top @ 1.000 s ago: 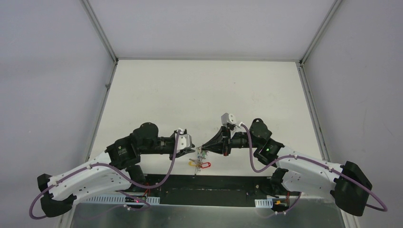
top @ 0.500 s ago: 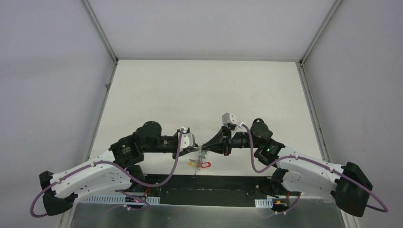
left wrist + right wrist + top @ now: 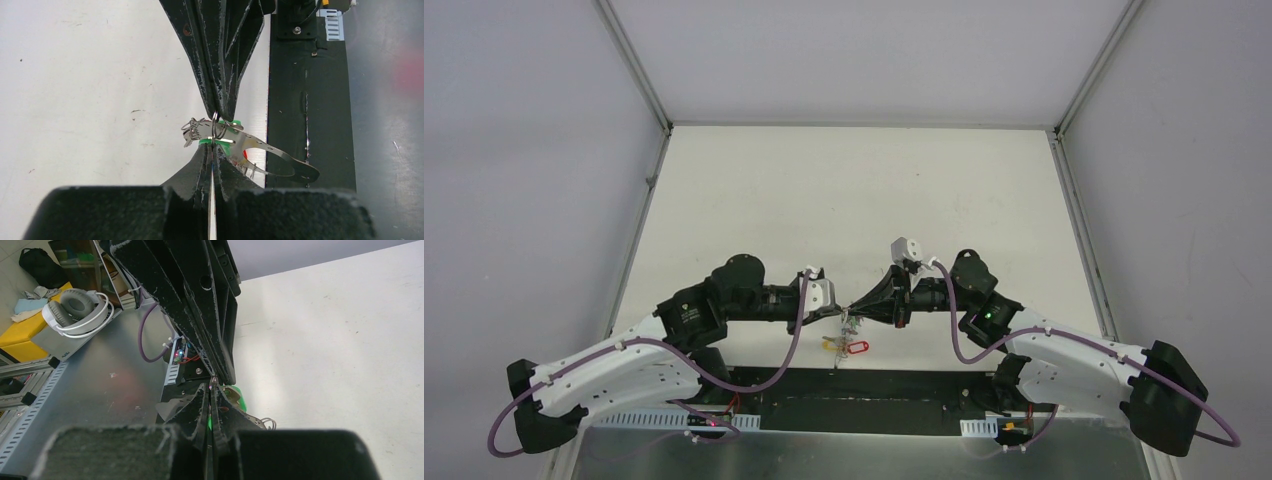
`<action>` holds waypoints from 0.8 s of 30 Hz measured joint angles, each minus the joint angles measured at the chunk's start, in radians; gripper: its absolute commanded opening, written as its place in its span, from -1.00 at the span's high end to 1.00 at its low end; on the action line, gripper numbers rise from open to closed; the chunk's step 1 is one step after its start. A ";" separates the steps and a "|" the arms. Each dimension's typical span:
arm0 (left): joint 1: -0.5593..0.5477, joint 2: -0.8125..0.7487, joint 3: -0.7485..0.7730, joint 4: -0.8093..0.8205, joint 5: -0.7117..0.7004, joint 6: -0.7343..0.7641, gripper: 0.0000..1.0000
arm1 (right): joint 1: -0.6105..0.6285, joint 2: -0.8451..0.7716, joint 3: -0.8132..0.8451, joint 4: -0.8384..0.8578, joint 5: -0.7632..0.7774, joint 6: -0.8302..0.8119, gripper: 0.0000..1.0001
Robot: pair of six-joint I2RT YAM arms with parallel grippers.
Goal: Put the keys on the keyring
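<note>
Scuffed white table (image 3: 75,75), grey walls (image 3: 524,150)
Left gripper (image 3: 212,149) and right gripper (image 3: 218,117) pinched shut, tips meeting at the keyring (image 3: 214,126); what each grips is unclear.

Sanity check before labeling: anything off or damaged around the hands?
Nothing spilled or broken. Hands meet tip to tip, both shut: left hand on the keyring wire, right hand on a small loop by the green tag. The keys hang bunched, tilted between them. Their finger edges look scuffed.

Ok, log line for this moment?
left tool shut on keyring | right tool shut on keyring | green tag at tips
</note>
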 measured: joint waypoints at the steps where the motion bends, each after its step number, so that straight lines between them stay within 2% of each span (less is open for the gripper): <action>1: 0.000 0.005 0.003 -0.003 0.000 0.000 1.00 | 0.000 0.000 0.000 -0.001 0.000 0.000 1.00; 17: -0.006 0.085 0.024 -0.051 0.008 -0.007 0.99 | 0.000 0.000 0.000 -0.028 0.007 0.000 1.00; 24: -0.006 0.084 0.040 -0.080 -0.010 -0.045 0.16 | 0.000 -0.007 0.000 -0.028 0.008 0.000 1.00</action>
